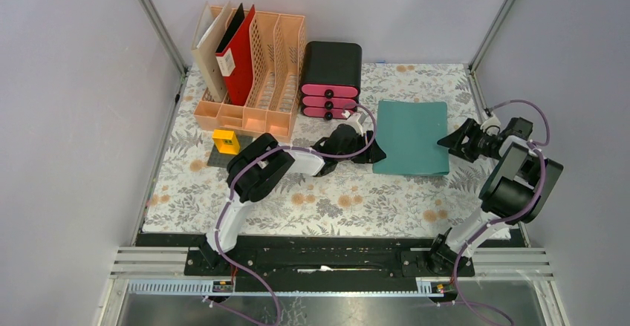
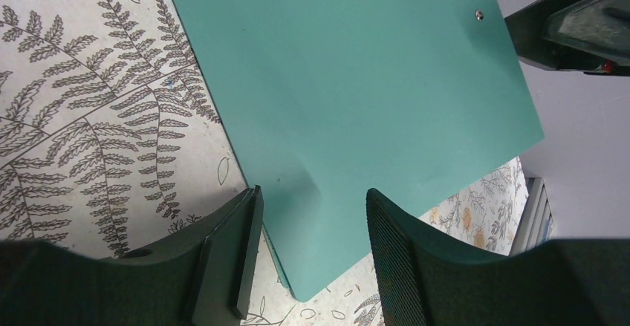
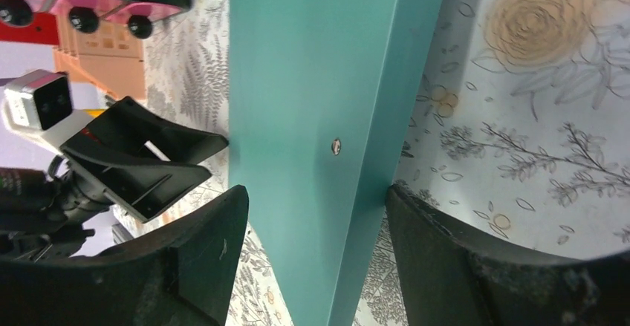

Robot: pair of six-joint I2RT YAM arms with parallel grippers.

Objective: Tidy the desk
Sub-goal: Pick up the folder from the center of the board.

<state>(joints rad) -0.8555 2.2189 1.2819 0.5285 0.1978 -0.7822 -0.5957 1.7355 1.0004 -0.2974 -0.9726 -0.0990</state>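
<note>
Our desk (image 1: 349,207) looks partly tidy: the rack (image 1: 278,51) at back left already holds files. The teal folder (image 1: 412,137) lies mid-right, unfiled. Our left gripper (image 1: 374,151) and right gripper (image 1: 447,142) straddle its opposite edges, jaws apart, clamping nothing. A yellow block (image 1: 226,141) also waits.

A: Desk (image 1: 334,207) covering?
B: Pale grey-white, printed with grey ferns and tan-orange flowers.
A: Items recorded?
B: Folder (image 1: 411,137), plain teal. File rack (image 1: 286,44), peach-orange, with one red binder (image 1: 241,51). Drawer box (image 1: 330,59), black with pink fronts. Small block (image 1: 226,141), yellow, on a dark pad (image 1: 215,157).
</note>
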